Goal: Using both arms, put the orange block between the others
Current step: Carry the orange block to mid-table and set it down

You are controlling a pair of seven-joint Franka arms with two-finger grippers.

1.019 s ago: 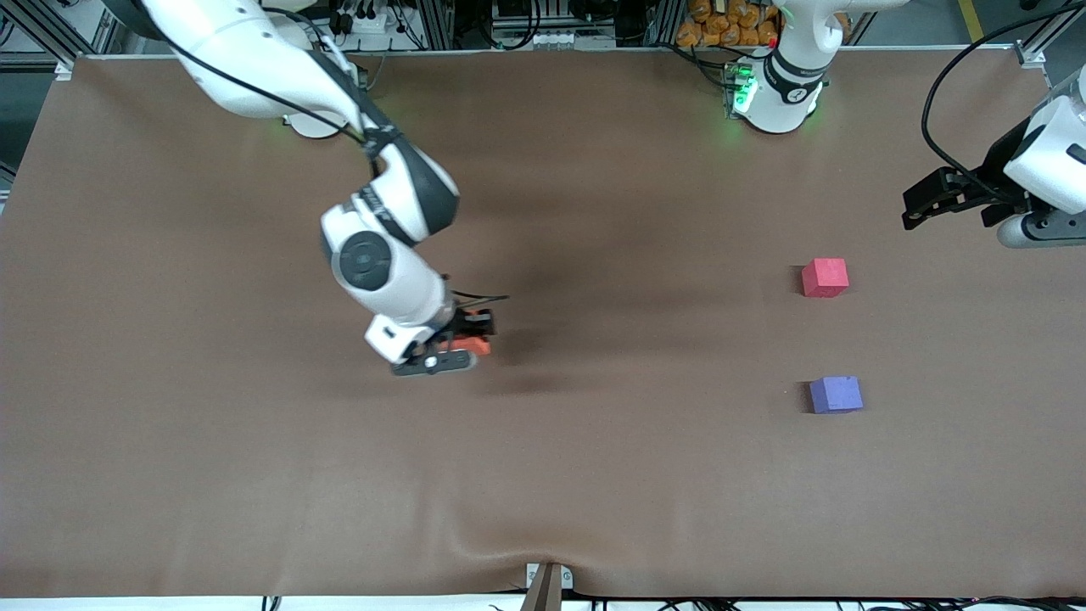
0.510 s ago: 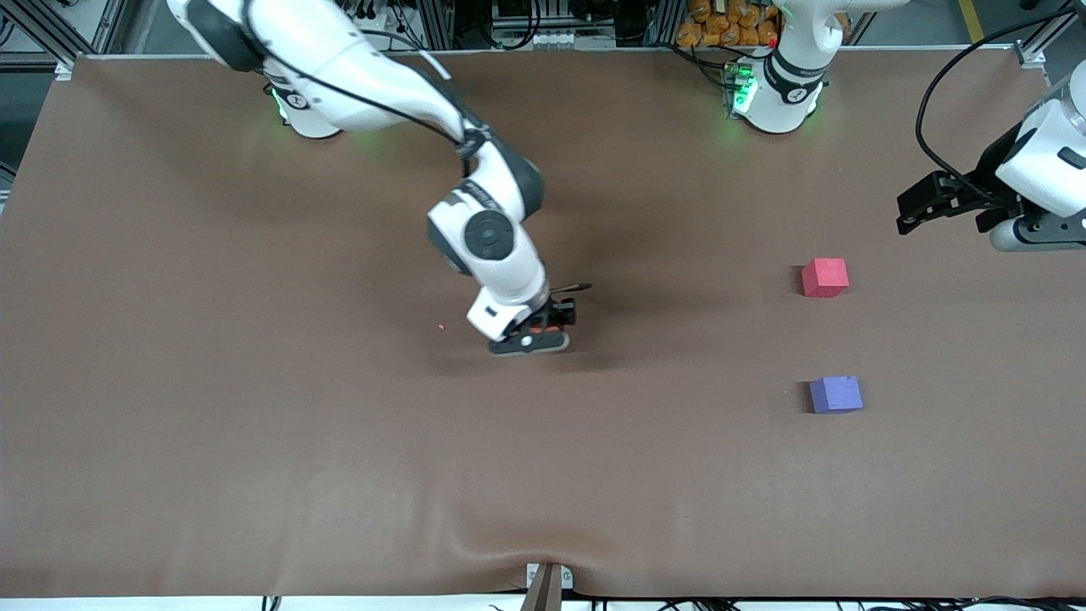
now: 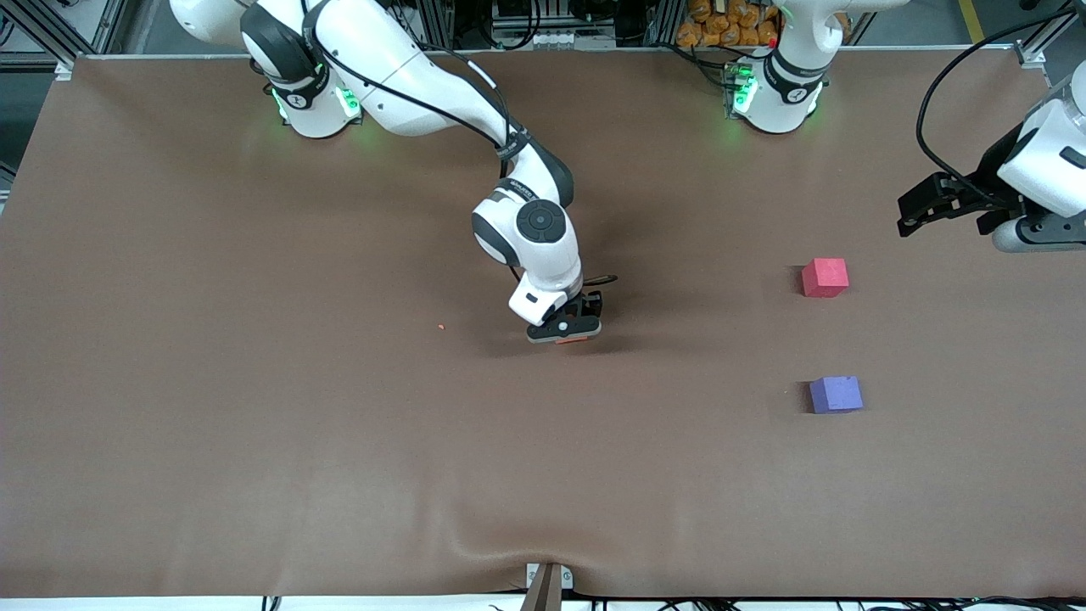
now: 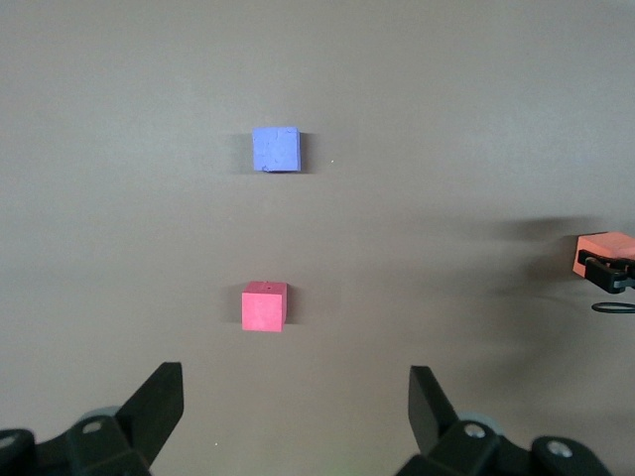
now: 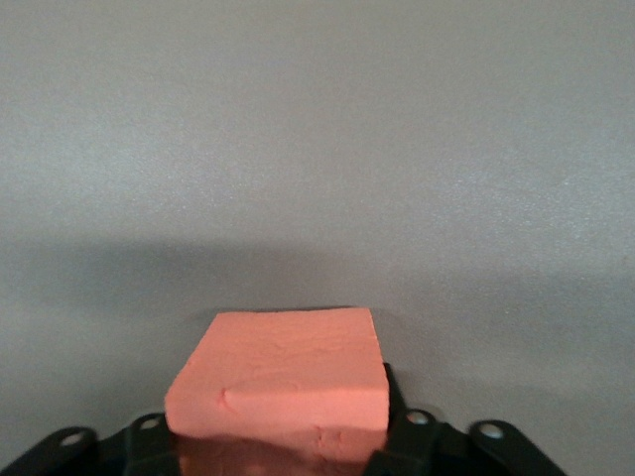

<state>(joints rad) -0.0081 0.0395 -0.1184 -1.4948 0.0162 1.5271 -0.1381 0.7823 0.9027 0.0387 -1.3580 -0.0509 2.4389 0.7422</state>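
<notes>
Since a second ago my right claw [image 3: 567, 329] has carried the orange block [image 5: 281, 380] to mid-table, still between its fingers; whether the grip is loosening, I cannot tell. Red cube [image 3: 825, 277] and purple cube [image 3: 836, 395] await; left claw [image 4: 298, 416] waits wide open.

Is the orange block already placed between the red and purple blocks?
No, the orange block sits under the right gripper mid-table, away from both.

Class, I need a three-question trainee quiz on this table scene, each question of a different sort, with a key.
1. True or false: the orange block lies between the pinkish-red cube and the purple-blue cube.
2. Which gripper has the orange block between its fingers? A) left gripper B) right gripper
3. Fill in: the cube nearer the front camera is the ____ one.

Key: 1 false; 2 B; 3 purple-blue.
</notes>
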